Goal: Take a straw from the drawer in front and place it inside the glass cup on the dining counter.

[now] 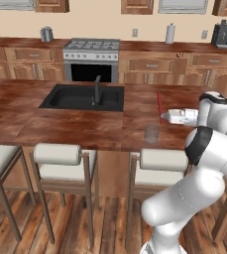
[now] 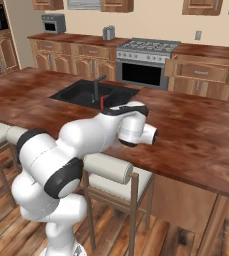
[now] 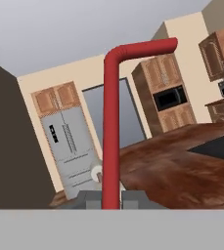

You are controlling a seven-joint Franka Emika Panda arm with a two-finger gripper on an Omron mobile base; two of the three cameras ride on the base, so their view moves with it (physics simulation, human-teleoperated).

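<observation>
Over the tabletop (image 1: 75, 129): my tool (image 3: 111, 199) clenched the straw (image 1: 159, 106) upright, just beyond the glass cup (image 1: 152, 134). Carrying step; next, I judged, align and lower it in.

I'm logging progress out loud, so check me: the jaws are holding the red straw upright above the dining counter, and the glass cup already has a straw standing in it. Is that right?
Not quite. The glass cup is still empty in the left base view. The rest holds: the gripper is shut on the red straw, held upright above the dining counter.
</observation>
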